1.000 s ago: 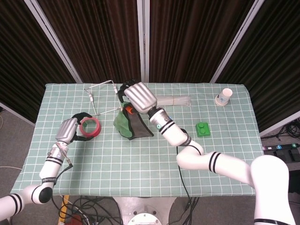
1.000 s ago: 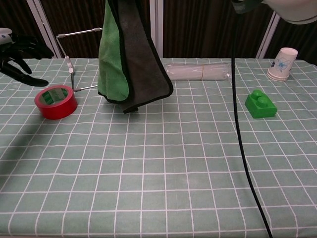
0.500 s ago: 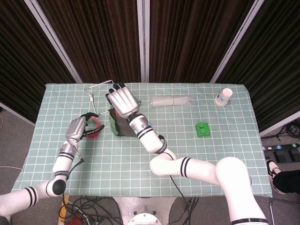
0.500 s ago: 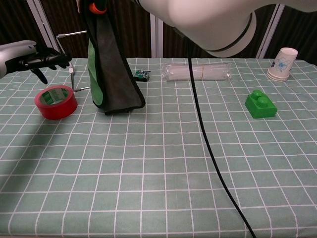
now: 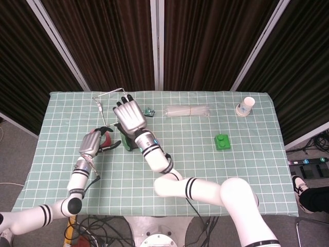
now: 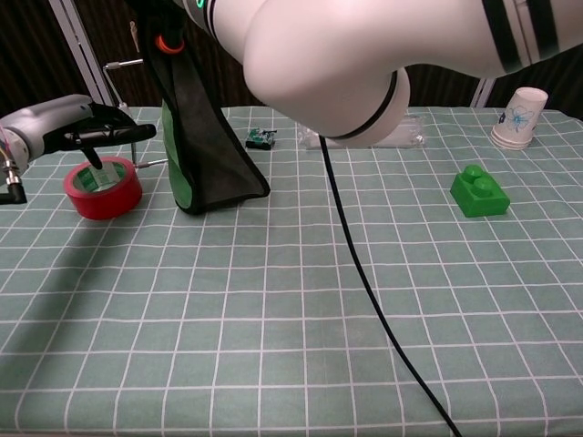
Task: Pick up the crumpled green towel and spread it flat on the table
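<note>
The right hand (image 5: pixel 128 114) shows us only its pale back in the head view, fingers pointing away from the camera, and it covers the spot where the towel (image 6: pixel 202 150) meets it; from the chest view the towel hangs from somewhere above the frame's top edge, so we take it as gripped by that hand, though the grip itself is hidden. The towel drapes as a dark grey sheet with a green strip along its left side, its lower edge at or just above the tabletop (image 6: pixel 301 319); we cannot tell whether it touches. In the head view only a dark scrap of it (image 5: pixel 125 141) peeks out beside the right wrist. The right arm fills the chest view's upper middle and blocks the roll of clear plastic (image 5: pixel 187 111) behind it. The left hand (image 6: pixel 68 130) is spread with nothing in it, its dark fingers (image 6: pixel 114 134) reaching toward the towel, above the red tape (image 6: pixel 103 187), which it partly hides in the head view. Behind stand a thin wire stand (image 5: pixel 105 100), a small green chip (image 6: pixel 260 138), a green block (image 6: pixel 479 189) and a paper cup (image 6: pixel 518 116) at the far right. A black cable (image 6: pixel 364 282) crosses the cloth.
</note>
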`<state>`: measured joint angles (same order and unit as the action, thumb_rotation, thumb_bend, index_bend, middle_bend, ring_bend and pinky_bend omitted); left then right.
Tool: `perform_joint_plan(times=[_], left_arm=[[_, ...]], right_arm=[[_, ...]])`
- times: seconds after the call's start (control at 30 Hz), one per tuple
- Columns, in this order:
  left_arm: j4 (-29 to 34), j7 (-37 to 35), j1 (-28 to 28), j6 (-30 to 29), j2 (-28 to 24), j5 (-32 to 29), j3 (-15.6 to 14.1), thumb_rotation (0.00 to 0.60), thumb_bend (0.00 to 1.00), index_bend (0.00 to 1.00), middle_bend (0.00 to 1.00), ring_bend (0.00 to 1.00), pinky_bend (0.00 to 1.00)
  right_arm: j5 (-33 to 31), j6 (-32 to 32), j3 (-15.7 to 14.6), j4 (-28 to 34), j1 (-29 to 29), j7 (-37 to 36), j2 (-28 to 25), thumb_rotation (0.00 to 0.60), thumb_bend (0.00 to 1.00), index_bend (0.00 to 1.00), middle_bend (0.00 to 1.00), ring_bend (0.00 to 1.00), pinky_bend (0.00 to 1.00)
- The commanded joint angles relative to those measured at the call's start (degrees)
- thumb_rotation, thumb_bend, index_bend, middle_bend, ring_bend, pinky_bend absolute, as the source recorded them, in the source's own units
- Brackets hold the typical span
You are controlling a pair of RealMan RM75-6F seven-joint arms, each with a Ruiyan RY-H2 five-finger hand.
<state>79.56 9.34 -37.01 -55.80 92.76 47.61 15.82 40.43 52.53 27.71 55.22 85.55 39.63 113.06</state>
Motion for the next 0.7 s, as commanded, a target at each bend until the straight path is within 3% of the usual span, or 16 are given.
perform_joint_plan(times=[0.03,0.17,0.5,0.7], left_arm=[[0.23,0.84,-0.38,-0.24,0.52,0.04,-0.17,0.184,0.0,0.27,0.24,0.19,0.37],[-0.38,1.64,-1.03,0.14,1.59,-0.83,-0.02,0.251,0.0,0.27,0.24,0.19,0.37],[-1.83,5.42,-3.02,1.06,3.74,-6.92,1.43,0.248,0.0,0.27,0.24,0.19,0.37],[-0.77,8.67,-3.69,-0.44,3.72,-10.24,1.7,0.215,0.0,0.27,0.24,0.19,0.38]], right_arm=[[-0.3,-0.61,0.83,-2.42,1.33,-0.08,1.79,0.6,0.52,0.79,0.39,0.23,0.22],[-0.23,-0.89,1.72,-5.17,2.59,-0.51,3.67,0.6,0.52,0.79,0.39,0.23,0.22],[0.48,-0.6,3.39,-10.79,4.96,-1.09,7.95,0.6,0.52,0.79,0.4,0.23,0.21],[1.32,-0.48,4.28,-13.65,5.98,-1.69,9.99,0.6,0.53,0.79,0.4,0.23,0.2]])
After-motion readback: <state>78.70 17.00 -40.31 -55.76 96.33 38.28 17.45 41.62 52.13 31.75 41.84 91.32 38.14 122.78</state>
